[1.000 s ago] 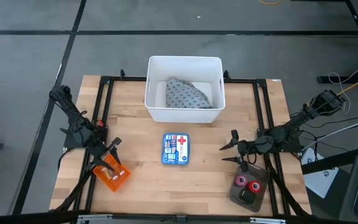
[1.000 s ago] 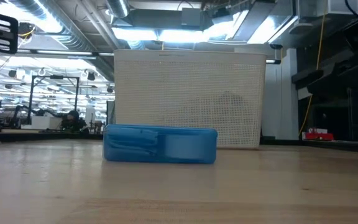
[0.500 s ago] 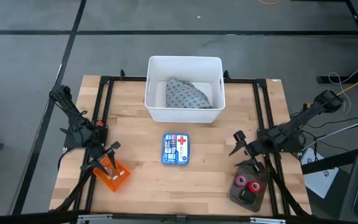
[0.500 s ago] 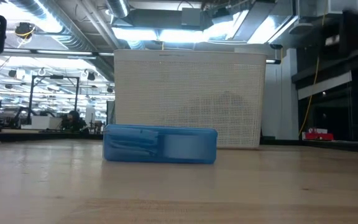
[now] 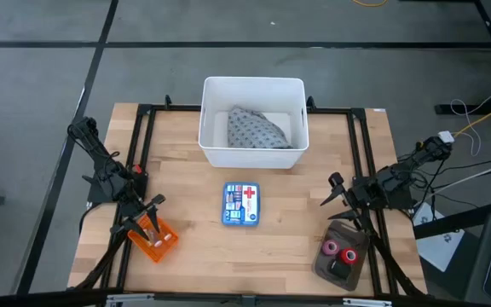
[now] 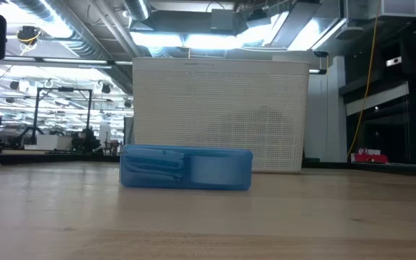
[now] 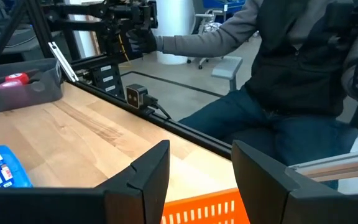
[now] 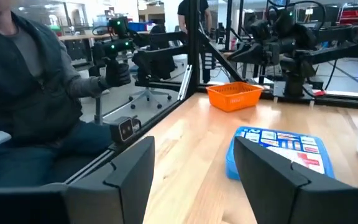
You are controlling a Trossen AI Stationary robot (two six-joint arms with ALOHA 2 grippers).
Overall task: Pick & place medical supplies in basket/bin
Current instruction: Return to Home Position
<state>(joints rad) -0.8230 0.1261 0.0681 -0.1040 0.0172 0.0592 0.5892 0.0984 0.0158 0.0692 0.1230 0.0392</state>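
Note:
The high view shows my left gripper [image 5: 147,211] open, just above the far end of the orange basket [image 5: 154,240], near the table's left front. In the left wrist view its fingers straddle the basket's rim [image 7: 207,208] without touching. My right gripper [image 5: 332,193] is open above bare wood, on the far side of a grey tray [image 5: 341,256]. That tray holds pink [image 5: 329,248], red [image 5: 346,253] and black [image 5: 339,268] tape rolls. The white bin [image 5: 252,85] sits at the far middle, and the grey speckled cloth [image 5: 258,128] lies on its floor.
A blue first-aid box [image 5: 241,205] lies flat at the table's middle, in front of the bin [image 6: 221,115]. Black frame rails run along the table's left and right sides. A seated person [image 7: 291,68] is beyond the near edge. Bare wood lies between box and grippers.
My right gripper has drawn back from near the blue box toward the table's right edge, staying open. Nothing on the table has moved.

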